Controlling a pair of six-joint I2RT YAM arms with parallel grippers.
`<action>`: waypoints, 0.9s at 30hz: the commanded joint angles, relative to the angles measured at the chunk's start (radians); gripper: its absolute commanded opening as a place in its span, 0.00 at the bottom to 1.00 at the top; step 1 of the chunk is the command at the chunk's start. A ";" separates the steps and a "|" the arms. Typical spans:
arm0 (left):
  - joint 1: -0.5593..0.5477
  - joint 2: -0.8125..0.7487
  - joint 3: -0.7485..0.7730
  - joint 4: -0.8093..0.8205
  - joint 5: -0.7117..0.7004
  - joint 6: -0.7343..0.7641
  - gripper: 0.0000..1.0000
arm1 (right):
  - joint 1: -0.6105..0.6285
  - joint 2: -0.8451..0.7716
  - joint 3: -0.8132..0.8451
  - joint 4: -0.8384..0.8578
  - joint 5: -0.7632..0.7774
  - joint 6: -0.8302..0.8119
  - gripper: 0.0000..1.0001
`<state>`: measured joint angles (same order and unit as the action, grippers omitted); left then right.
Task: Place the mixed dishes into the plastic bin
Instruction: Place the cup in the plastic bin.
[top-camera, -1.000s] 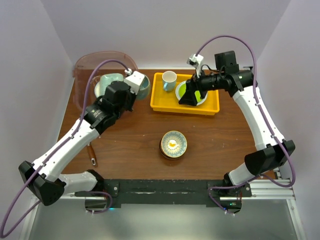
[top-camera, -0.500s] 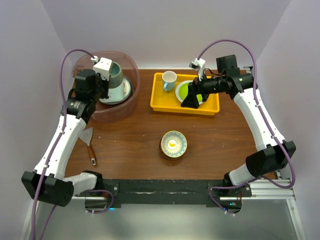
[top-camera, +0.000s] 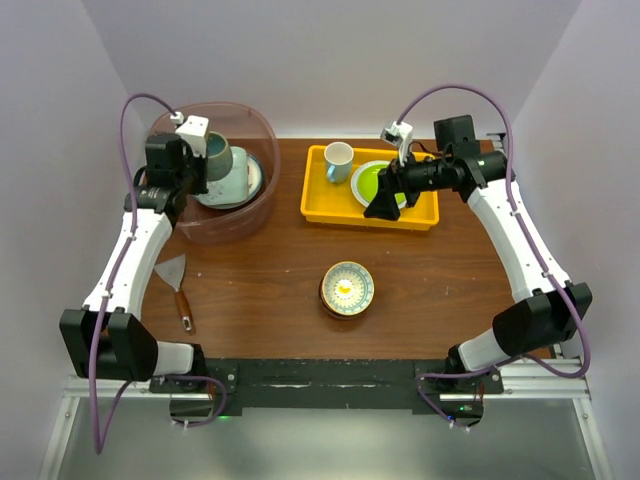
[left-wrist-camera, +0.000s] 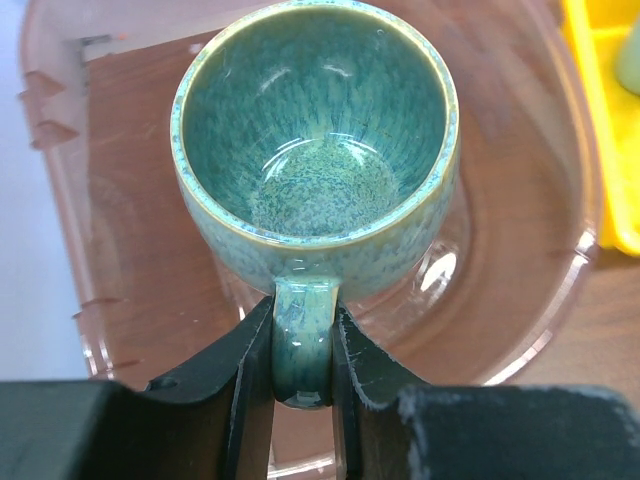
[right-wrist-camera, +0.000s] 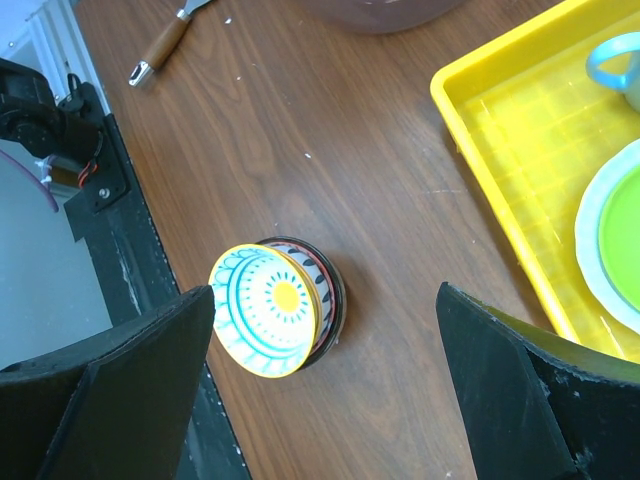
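My left gripper (top-camera: 197, 160) is shut on the handle of a teal mug (top-camera: 218, 157), holding it upright over the plastic bin (top-camera: 262, 200). In the left wrist view both fingers (left-wrist-camera: 250, 350) clamp the mug's handle (left-wrist-camera: 302, 345), and the mug (left-wrist-camera: 315, 150) hangs above the bin's floor (left-wrist-camera: 520, 250). Pale dishes (top-camera: 246, 180) lie in the bin under the mug. A stack of patterned bowls (top-camera: 347, 288) stands mid-table. My right gripper (top-camera: 379, 205) hovers open over the yellow tray, and its wrist view looks down on the bowls (right-wrist-camera: 275, 308) between its wide fingers (right-wrist-camera: 120, 380).
A yellow tray (top-camera: 320, 208) at the back centre holds a small white cup (top-camera: 338, 158) and a lime-green plate (top-camera: 372, 182). A spatula with a wooden handle (top-camera: 180, 295) lies on the table near the left arm. The bin sits in the back left corner against the walls.
My left arm has swung left and back with the mug, from beside the yellow tray to over the bin. The right gripper has shifted only slightly, staying open.
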<state>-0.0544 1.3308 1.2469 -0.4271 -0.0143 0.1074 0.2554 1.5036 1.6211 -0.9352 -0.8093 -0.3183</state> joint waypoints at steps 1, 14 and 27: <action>0.028 -0.004 0.031 0.264 -0.085 -0.060 0.00 | -0.005 -0.037 -0.006 0.036 -0.042 -0.007 0.96; 0.054 0.203 0.132 0.366 -0.046 -0.146 0.00 | -0.010 -0.054 -0.032 0.047 -0.041 -0.004 0.97; 0.054 0.418 0.246 0.461 -0.062 -0.169 0.00 | -0.016 -0.054 -0.049 0.050 -0.041 -0.005 0.96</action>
<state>-0.0067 1.7550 1.3952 -0.2089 -0.0593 -0.0418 0.2462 1.4796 1.5784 -0.9123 -0.8284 -0.3176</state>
